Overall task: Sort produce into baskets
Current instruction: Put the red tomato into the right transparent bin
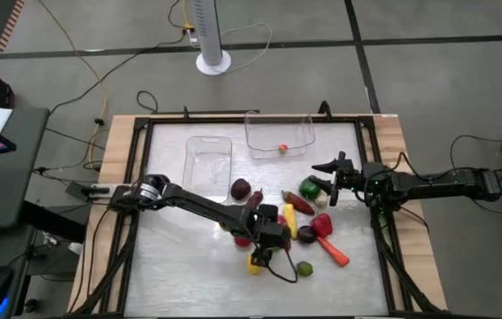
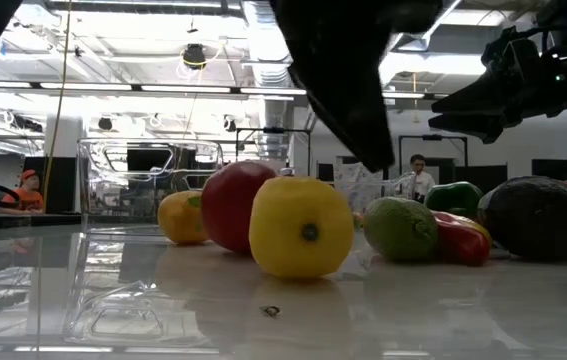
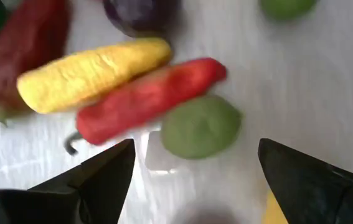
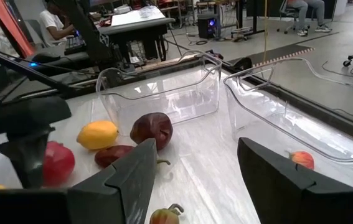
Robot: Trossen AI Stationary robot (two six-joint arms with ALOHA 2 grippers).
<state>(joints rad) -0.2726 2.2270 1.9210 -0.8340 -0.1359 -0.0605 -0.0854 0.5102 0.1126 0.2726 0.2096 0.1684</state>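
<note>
The produce lies in a loose pile point(image 1: 290, 226) on the white table: a yellow pepper point(image 3: 95, 71), a red pepper point(image 3: 145, 99), a round green piece point(image 3: 201, 126), a carrot point(image 1: 335, 252) and a dark red apple point(image 1: 241, 189). Two clear bins stand at the far side: one point(image 1: 209, 159) shows nothing inside, and the other point(image 1: 279, 133) holds one small orange piece point(image 1: 281, 148). My left gripper point(image 3: 195, 180) is open above the pile and also shows in the high view point(image 1: 268, 237); the green piece lies below its gap. My right gripper point(image 1: 326, 168) is open and holds nothing, above the pile's far right side.
A black frame point(image 1: 144, 177) rims the table. In the low view a yellow round piece point(image 2: 301, 226), a red one point(image 2: 233, 205) and a dark one point(image 2: 535, 218) stand near the camera. There is bare table at the near left point(image 1: 180, 266). People sit in the room behind.
</note>
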